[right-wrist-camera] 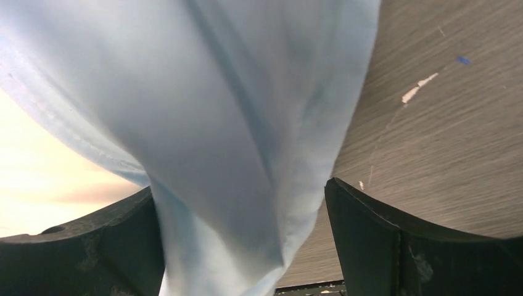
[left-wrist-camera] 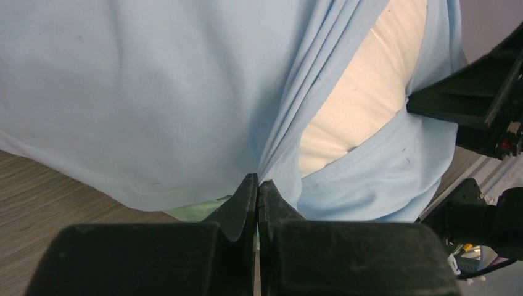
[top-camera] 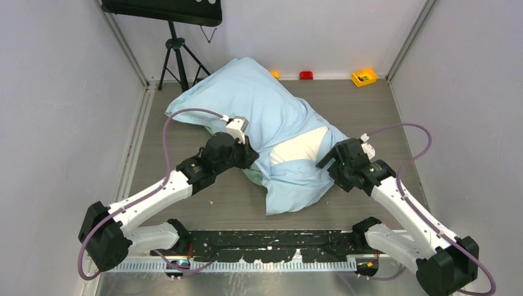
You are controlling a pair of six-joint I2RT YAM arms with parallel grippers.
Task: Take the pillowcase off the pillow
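Pillowcase (right-wrist-camera: 203, 92) fold inside spread right gripper (right-wrist-camera: 240, 185), edge within clamped left gripper (left-wrist-camera: 257, 183).

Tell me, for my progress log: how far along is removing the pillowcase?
Barely begun. Done: a patch of white pillow shows at the opening. In hand: the left hand is shut on the pillowcase there; the right hand is open around cloth. Left: most of the pillow is covered, so nearly all the pulling.

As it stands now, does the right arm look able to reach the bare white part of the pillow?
Probably yes. The right gripper is open right beside the bare patch of the pillow. Only a fold of the pillowcase hangs between its fingers, so it may meet cloth first.
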